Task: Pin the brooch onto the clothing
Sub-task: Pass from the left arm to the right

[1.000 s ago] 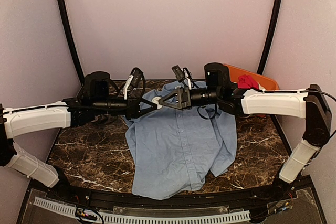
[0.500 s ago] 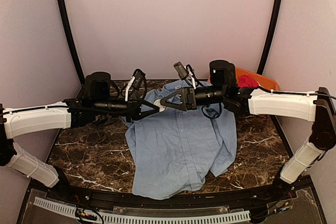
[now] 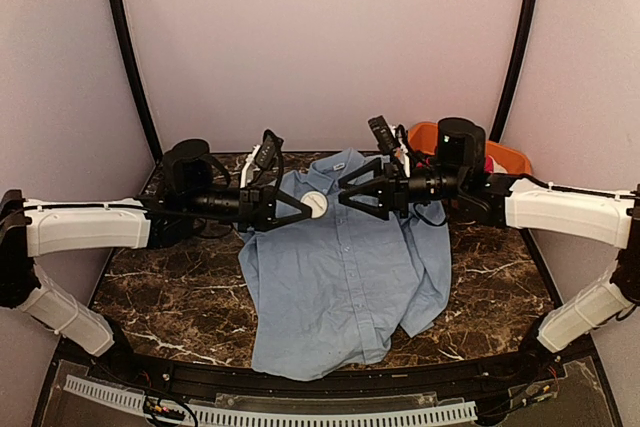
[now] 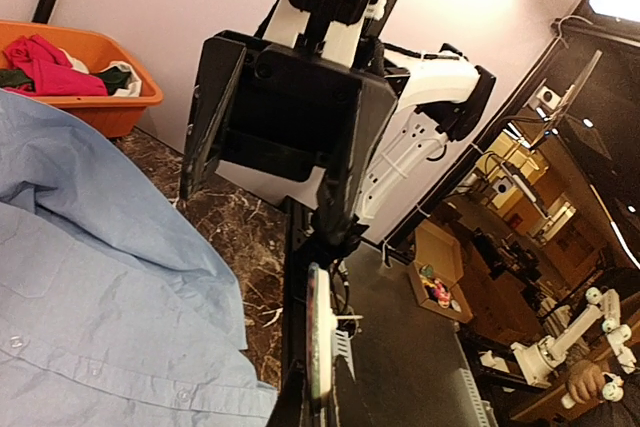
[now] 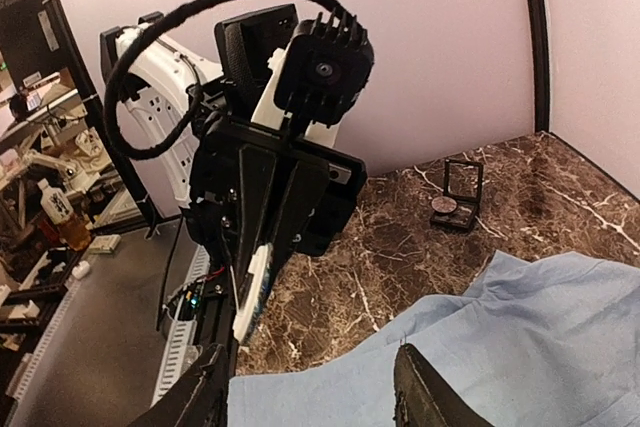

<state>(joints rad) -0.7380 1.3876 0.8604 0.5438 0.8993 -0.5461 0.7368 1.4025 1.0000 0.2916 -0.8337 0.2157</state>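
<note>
The brooch is a small round disc with a white back and a dark face. My left gripper is shut on its edge and holds it above the shirt's collar. In the left wrist view the brooch stands edge-on with a thin pin sticking out of its back. It also shows in the right wrist view. The light blue shirt lies spread on the marble table. My right gripper is open and empty, facing the brooch from a short gap to its right.
An orange bin with a red garment stands at the back right. A small open black box with a dark round disc in it sits on the marble beyond the shirt, behind my left arm.
My right gripper has drawn back to the right, away from the brooch. My left gripper has shifted a little right, still holding the brooch.
</note>
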